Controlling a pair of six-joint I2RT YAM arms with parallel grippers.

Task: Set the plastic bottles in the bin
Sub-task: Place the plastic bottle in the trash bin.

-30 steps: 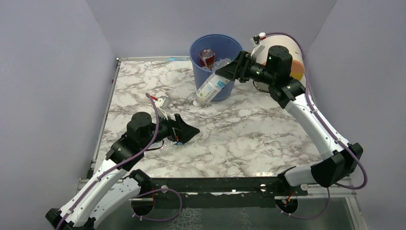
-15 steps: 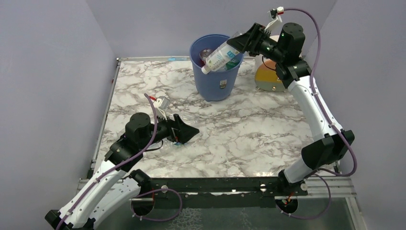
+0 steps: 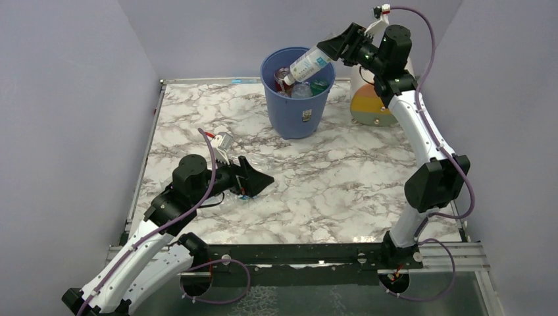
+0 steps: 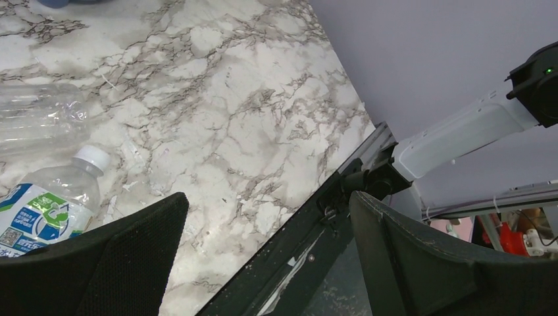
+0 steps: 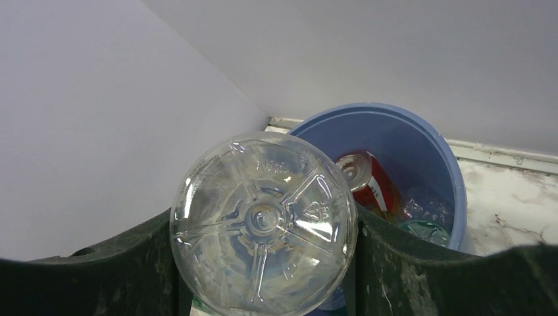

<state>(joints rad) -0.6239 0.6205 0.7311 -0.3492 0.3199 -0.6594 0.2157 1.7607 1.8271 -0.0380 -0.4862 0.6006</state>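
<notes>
My right gripper [image 3: 332,46] is shut on a clear plastic bottle [image 3: 308,64] with a blue and green label. It holds the bottle tilted, white cap down, over the rim of the blue bin [image 3: 297,113]. In the right wrist view the bottle's base [image 5: 263,220] fills the space between the jaws, with the bin [image 5: 434,148] behind it. The bin holds a red can [image 5: 368,184] and clear bottles [image 3: 301,90]. My left gripper [image 3: 260,181] is open, well above the table. A white-capped bottle [image 4: 46,201] and a crushed clear bottle [image 4: 39,118] lie beside it.
A cream drum with orange and yellow bands [image 3: 370,105] stands right of the bin, partly behind my right arm. Grey walls close in the marble table [image 3: 342,184] on three sides. A black rail [image 4: 309,230] runs along its near edge.
My right arm has lifted the bottle from beside the bin's front up and back, over the rim. The left arm has not moved.
</notes>
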